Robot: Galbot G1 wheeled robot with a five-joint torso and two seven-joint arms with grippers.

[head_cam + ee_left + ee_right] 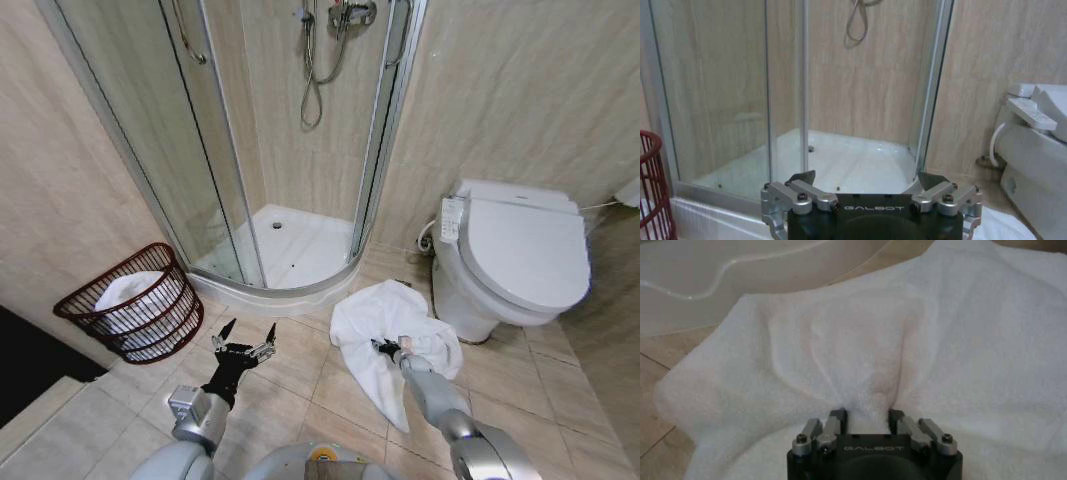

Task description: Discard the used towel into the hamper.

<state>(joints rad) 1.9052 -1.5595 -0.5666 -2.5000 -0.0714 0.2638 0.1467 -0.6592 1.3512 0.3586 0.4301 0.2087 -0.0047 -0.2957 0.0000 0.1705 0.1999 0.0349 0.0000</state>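
Right gripper (867, 415) is closing on a soft, floppy towel (385, 325) fold; hamper (135, 300) at 10 o'clock, left gripper (247, 338) hanging wide open.

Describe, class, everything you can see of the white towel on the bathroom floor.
The towel is white, soft and fluffy-looking terry cloth, lying crumpled in loose folds on the beige floor tiles between the shower tray and the toilet. One edge trails toward the robot. The right gripper is down on it, its fingers closing on a raised fold of cloth between them. The towel looks clean and dry, with no visible stains.
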